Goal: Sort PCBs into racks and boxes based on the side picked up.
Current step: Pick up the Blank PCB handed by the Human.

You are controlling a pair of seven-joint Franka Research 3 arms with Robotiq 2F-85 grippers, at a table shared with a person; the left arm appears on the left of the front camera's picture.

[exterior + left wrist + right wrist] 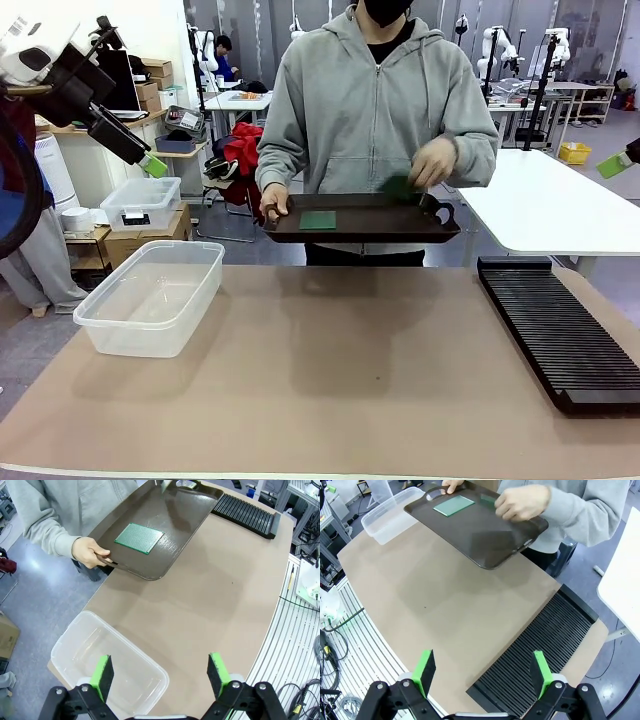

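**Tray offered, both pincers wide and waiting**

The person (pixel 375 110) holds a dark brown tray (pixel 360 235) above the far edge of the surface (pixel 330 390), one hand (pixel 274 203) on its handle; the other hand (pixel 435 160) covers most of a second PCB (pixel 399 186) at the opposite end, so I cannot tell whether that board rests on the tray or is lifted. The squarer PCB (pixel 139 538) lies flat on the tray near the gripped handle, apart from both hands.

The left pincer (pixel 160 667) hangs with jaws apart and nothing between them, above the near rim of the box (pixel 100 645); the right pincer (pixel 482 667) is likewise spread and bare, above the near end of the rack (pixel 540 640); both are well clear of the tray.

The step looks like the pick from the tray, not yet begun. Doing it well probably means waiting until the free hand withdraws and the tray is steady; then coming in square to the board, since a thin plate lying flat offers little to pinch; catching two opposite edges seems safest; pressing hard could tip a hand-held tray.

The squarer PCB is a thin green rectangle with a fine grid texture; it looks rigid, light and apt to slide on the glossy tray. The box is clear-walled; the rack is black and closely ribbed.
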